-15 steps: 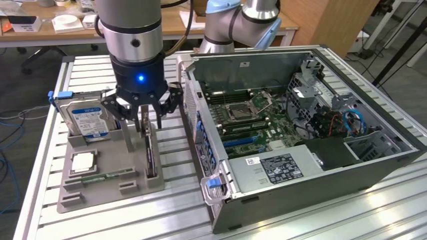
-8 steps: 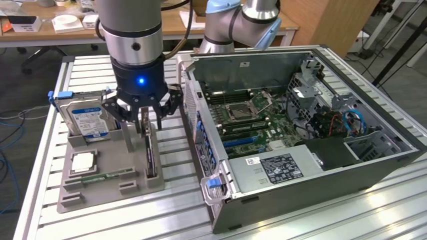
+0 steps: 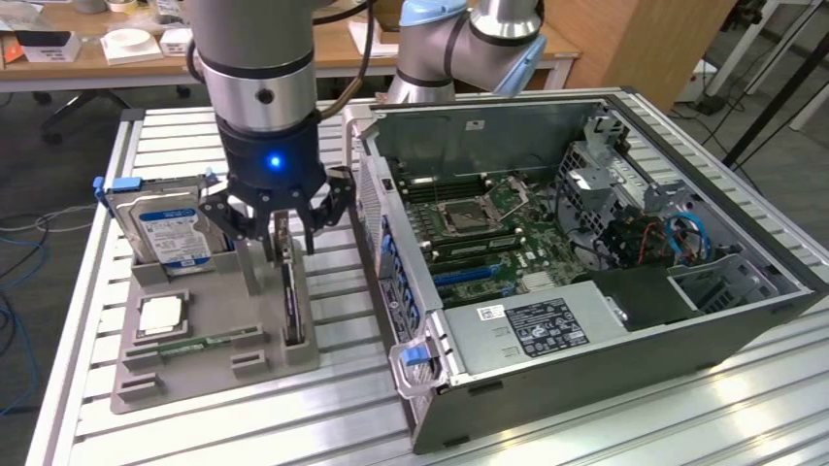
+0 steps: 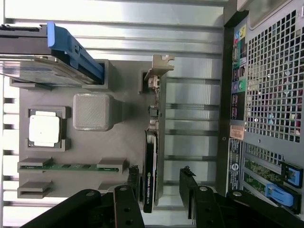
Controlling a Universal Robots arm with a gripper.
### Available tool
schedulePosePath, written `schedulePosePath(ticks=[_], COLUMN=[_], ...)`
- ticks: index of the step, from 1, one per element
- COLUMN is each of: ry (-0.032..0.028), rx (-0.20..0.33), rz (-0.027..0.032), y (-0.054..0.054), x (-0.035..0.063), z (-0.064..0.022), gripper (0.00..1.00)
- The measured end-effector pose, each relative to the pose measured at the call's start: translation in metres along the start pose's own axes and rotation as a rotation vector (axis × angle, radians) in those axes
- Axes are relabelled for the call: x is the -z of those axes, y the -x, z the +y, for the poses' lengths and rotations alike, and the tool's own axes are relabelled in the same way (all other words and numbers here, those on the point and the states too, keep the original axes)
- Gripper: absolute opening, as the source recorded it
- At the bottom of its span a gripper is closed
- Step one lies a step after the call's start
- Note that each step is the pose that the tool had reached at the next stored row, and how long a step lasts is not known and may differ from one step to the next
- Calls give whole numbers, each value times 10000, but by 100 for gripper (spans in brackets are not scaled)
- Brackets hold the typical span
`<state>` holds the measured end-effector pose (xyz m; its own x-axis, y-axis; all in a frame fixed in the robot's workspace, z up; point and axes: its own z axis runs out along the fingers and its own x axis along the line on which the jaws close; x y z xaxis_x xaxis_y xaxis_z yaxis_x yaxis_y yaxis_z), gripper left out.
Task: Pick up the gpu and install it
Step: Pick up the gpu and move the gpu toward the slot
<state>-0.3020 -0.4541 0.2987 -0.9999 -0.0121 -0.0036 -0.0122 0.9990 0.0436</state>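
Gripper: fingers apart, either side of gpu standing on edge in grey holder tray. Risk: off-centre closing could tilt or jam card.

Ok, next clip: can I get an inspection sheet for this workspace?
Surface: slatted metal table, carrying a grey holder tray and an open computer case.
Job's things: gpu standing on edge in the tray.
Clutter: hard drive, processor chip, memory stick in the tray.
Claw: open, straddling the gpu.
Cables: blue wires inside the case; floor cables.
Surroundings: wooden desk with boxes behind.
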Motion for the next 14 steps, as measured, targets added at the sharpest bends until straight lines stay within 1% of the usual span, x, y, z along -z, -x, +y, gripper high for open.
schedulePosePath(ticks=[9, 14], ry=[-1, 0], rx=[-1, -1], rz=[1, 0], y=[-4, -27], x=[-48, -76], z=[-2, -3], gripper=[47, 47])
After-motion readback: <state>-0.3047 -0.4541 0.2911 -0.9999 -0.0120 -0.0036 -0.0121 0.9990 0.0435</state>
